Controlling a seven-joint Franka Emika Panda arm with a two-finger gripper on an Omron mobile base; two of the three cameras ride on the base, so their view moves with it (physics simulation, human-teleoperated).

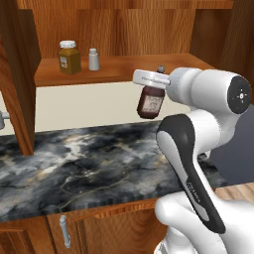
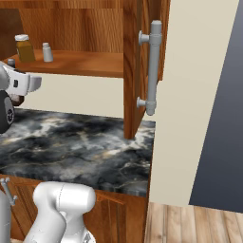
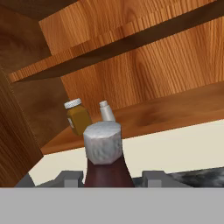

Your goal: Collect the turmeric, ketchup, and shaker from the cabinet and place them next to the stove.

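Ketchup out of cabinet, two jars left on shelf.

End effector (image 1: 151,82) clamps the ketchup (image 1: 151,101) by its neck, bottle hanging in the air above the dark worktop (image 1: 74,163). Inside the open cabinet (image 1: 119,30), turmeric (image 1: 69,58) and shaker (image 1: 93,59) stand upright, side by side, on the lower shelf.

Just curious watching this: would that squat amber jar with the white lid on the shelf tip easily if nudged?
Probably not: the squat amber jar with the white lid looks wide and low, standing upright on the wooden cabinet shelf. It would likely slide, perhaps into the small white shaker beside it.
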